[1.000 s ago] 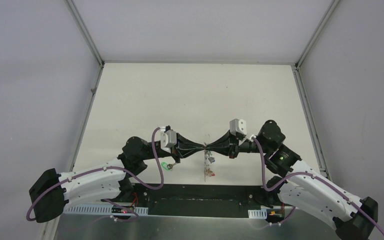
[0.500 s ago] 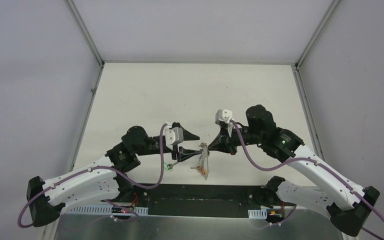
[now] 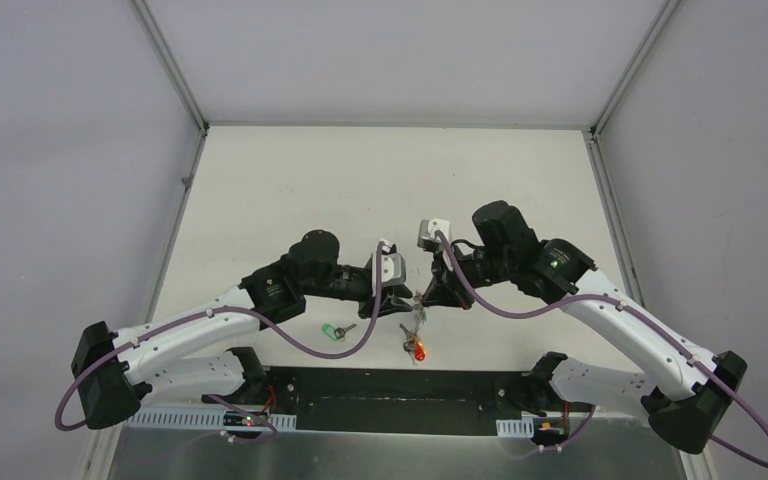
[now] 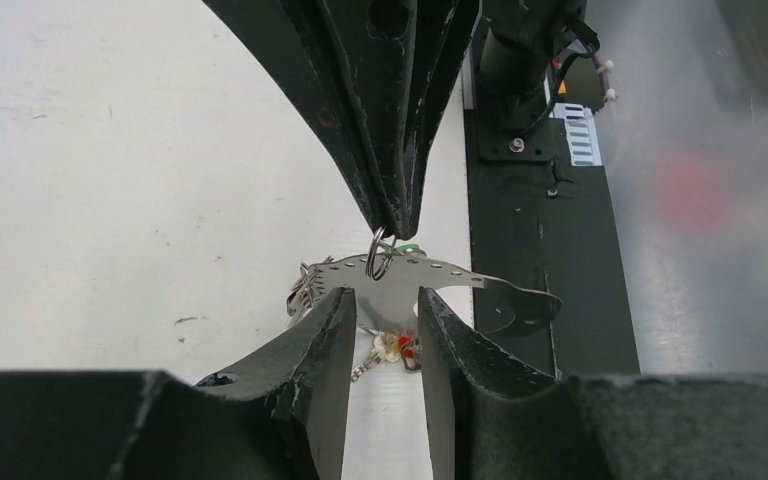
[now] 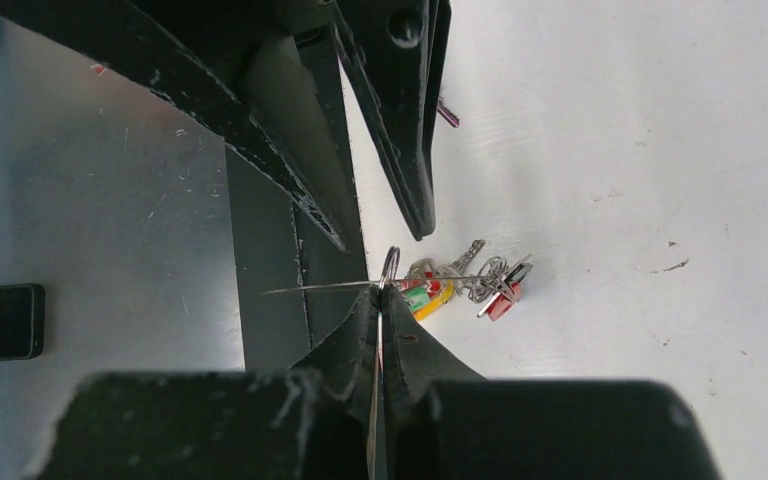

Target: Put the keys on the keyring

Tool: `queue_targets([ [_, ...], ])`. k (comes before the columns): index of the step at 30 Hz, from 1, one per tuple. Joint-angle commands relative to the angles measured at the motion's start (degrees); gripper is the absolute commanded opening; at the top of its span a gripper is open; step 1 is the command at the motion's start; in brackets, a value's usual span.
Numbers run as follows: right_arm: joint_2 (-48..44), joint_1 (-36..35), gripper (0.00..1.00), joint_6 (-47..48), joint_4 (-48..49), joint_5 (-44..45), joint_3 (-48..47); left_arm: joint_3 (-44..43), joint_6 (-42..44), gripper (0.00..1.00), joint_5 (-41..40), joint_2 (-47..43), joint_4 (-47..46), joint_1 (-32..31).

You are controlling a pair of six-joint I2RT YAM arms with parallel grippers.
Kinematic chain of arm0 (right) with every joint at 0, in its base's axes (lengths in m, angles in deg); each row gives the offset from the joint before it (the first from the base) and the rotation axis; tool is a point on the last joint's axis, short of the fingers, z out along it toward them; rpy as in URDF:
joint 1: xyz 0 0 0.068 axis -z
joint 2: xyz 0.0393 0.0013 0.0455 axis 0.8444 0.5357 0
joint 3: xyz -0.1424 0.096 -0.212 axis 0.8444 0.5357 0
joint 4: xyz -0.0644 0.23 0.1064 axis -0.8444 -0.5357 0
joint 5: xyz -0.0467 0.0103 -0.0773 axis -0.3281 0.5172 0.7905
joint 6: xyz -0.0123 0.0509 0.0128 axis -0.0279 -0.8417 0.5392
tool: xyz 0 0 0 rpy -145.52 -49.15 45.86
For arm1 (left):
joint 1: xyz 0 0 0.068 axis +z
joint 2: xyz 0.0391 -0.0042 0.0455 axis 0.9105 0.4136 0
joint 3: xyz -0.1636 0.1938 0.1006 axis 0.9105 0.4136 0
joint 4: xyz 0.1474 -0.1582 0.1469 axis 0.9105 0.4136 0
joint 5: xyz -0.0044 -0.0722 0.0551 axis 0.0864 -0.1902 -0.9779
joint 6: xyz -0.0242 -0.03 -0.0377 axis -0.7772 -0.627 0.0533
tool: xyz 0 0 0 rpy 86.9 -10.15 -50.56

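Note:
The keyring (image 4: 440,283) is a flat silver perforated arc with a small wire ring (image 4: 379,256). It hangs above the table between both grippers. My right gripper (image 4: 392,226) is shut on that small ring (image 5: 390,264). Keys with red and yellow tags (image 3: 417,348) dangle under it (image 5: 432,296). My left gripper (image 4: 385,296) faces it from the other side, its fingers (image 4: 332,325) apart with nothing pinched between them. In the top view the two grippers (image 3: 404,297) (image 3: 424,296) almost meet. A green-tagged key (image 3: 335,330) lies loose on the table, left of the bunch.
The white table (image 3: 380,180) stretches back to grey walls with metal corner posts (image 3: 172,75). A black base plate (image 3: 400,385) runs along the near edge between the arm mounts. Purple cables (image 3: 310,345) loop off both arms.
My left gripper let go of the keyring, drew back open, then swung right to face it again with narrower jaws. The right arm carried the keyring slightly right. The green key stayed put.

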Motion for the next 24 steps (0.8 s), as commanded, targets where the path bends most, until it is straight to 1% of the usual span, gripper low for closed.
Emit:
queue_targets([
  [1, -0.53, -0.49, 0.00, -0.05, 1.63, -2.45, -2.29, -2.47, -0.10, 0.30, 2.79, 0.61, -2.81, -0.62],
  [5, -0.49, -0.61, 0.00, -0.22, 1.98, -2.88, -2.07, -1.94, -1.59, 0.28, 3.61, 1.59, -5.89, -0.61],
  [8, -0.41, -0.67, 0.00, -0.23, 2.08, -2.89, -1.81, -1.68, -2.31, 0.26, 3.97, 1.99, -7.71, -0.58],
  [11, -0.42, -0.76, 0.00, -0.32, 2.36, -2.89, -1.61, -1.41, -2.49, 0.16, 4.09, 2.17, -8.74, -0.61],
  [14, -0.58, -0.78, 0.00, -0.45, 2.70, -2.65, -1.43, -1.45, -2.23, 0.00, 4.67, 2.58, -8.77, -0.63],
  [22, -0.70, -0.87, 0.00, -0.94, 3.36, -1.49, -1.04, -1.13, -2.73, 0.00, 4.99, 2.67, -8.85, -0.64],
  [24, -0.98, -0.86, 0.05, -1.05, 3.67, -0.21, -0.87, -0.74, -2.93, 0.00, 4.28, 2.27, -9.06, -0.58],
])
